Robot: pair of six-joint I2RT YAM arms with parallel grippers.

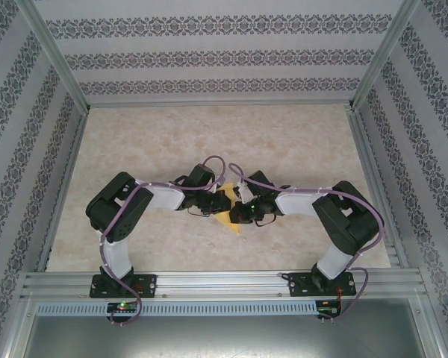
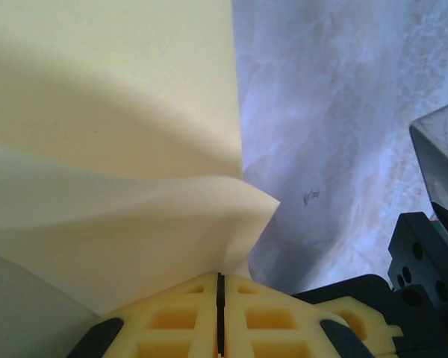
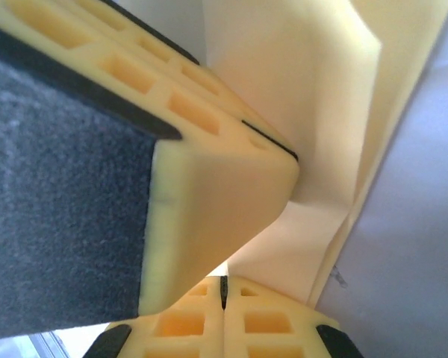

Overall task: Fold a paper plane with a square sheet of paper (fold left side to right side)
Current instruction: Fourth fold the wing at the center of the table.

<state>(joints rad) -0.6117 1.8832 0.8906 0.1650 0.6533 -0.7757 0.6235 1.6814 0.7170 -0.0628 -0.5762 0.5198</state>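
Square sheet of paper (image 1: 227, 218): thin, matte, pale yellow. It is at mid-table, lying on the surface under the 2 grippers, partly folded over. From above, only a small crumpled wedge shows.

Left wrist view: the sheet (image 2: 112, 149) bellies in 2 soft billows. 1 straight edge runs down the frame, and 1 corner curls toward the fingertips.

Right wrist view: the paper (image 3: 313, 112) stands in overlapping layers, with a crisp edge on the right.

Left gripper (image 1: 218, 203) (image 2: 219, 313): ribbed yellow fingers pressed together with only a hairline seam, pinching the sheet's lower flap.

Right gripper (image 1: 237, 210) (image 3: 224, 298): fingers likewise closed, with paper caught at the tips. A blocky yellow finger (image 3: 224, 186) of the other gripper, with a dark grainy pad, crosses just above it against the paper.

Table (image 1: 284, 142): smooth marbled cream. There is open room on every side of the grippers, most of it toward the far wall.

Patterned walls (image 1: 209, 52) close 3 sides. An aluminium rail (image 1: 224, 282) runs along the near edge.
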